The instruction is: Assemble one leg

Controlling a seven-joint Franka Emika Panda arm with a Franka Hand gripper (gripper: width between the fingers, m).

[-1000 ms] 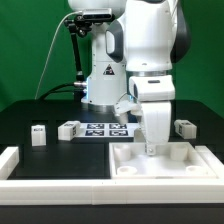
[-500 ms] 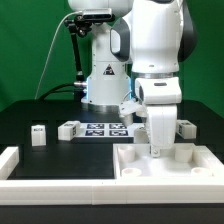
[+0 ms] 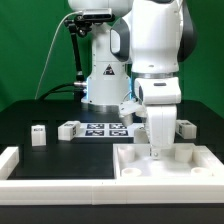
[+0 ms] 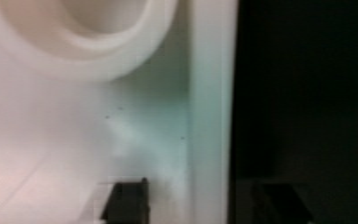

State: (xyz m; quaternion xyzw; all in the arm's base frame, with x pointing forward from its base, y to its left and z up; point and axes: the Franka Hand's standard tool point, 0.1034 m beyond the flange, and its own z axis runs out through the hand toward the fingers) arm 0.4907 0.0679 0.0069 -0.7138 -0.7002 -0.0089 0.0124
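Note:
My gripper (image 3: 155, 150) is down on the far rim of the large white tray-like part (image 3: 200, 168) at the exterior view's lower right. In the wrist view one fingertip (image 4: 131, 200) is over the tray's white surface (image 4: 87, 130) and the other is outside over the black table, so the jaws (image 4: 202, 200) straddle the rim wall and are part open. Small white legs with tags stand on the table: one (image 3: 38, 135) at the exterior view's left, one (image 3: 68, 129) beside it, one (image 3: 184, 127) behind the gripper on the right.
The marker board (image 3: 105, 128) lies at mid-table in front of the robot base (image 3: 100, 85). A white raised border (image 3: 20, 165) runs along the front and left of the table. A round recess (image 4: 87, 30) in the tray shows in the wrist view.
Between the earliest frame and half a second ago the gripper shifted a little to the exterior view's right, and the tray-like part shifted with it. Nothing but the jaws has moved since; they are opening.

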